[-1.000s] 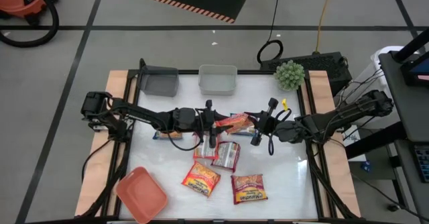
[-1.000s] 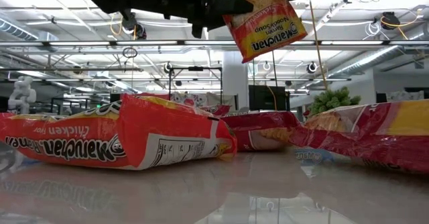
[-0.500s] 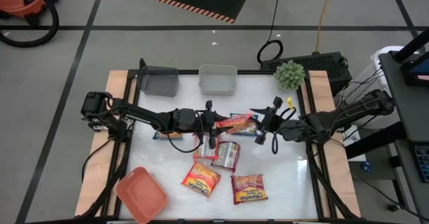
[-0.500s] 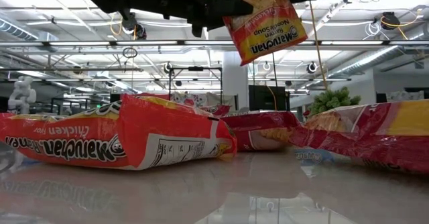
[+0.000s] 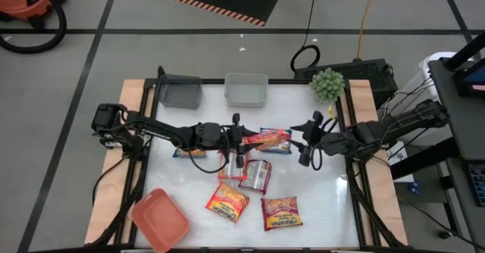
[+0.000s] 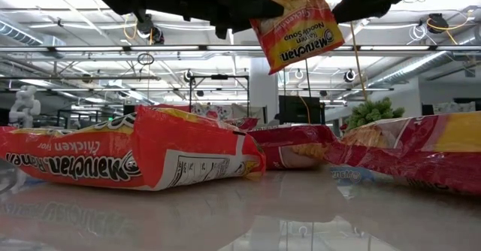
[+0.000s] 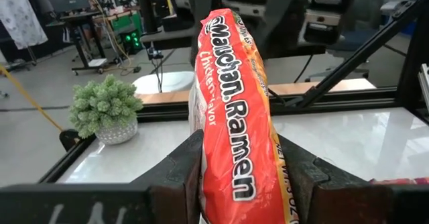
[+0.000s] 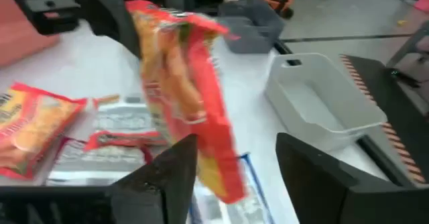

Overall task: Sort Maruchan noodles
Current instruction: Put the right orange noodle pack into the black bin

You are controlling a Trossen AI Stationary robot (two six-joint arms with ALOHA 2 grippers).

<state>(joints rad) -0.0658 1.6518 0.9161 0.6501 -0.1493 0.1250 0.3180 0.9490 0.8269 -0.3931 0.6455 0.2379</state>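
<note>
High view: right claw (image 5: 307,142) open, backed off orange packet (image 5: 267,138); left claw (image 5: 241,139) clamps it.

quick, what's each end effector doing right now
Left end effector: closed on the orange ramen packet, held above the table.
Right end effector: open, holding nothing.

Your white bench (image 5: 326,200) carries a grey bin (image 5: 180,92) and a clear bin (image 5: 246,91) along its far edge, a small potted plant (image 5: 328,84) at the far right corner, a salmon-red bin (image 5: 160,220) at the near left, and several ramen packets (image 5: 281,211) lying flat mid-bench.
</note>
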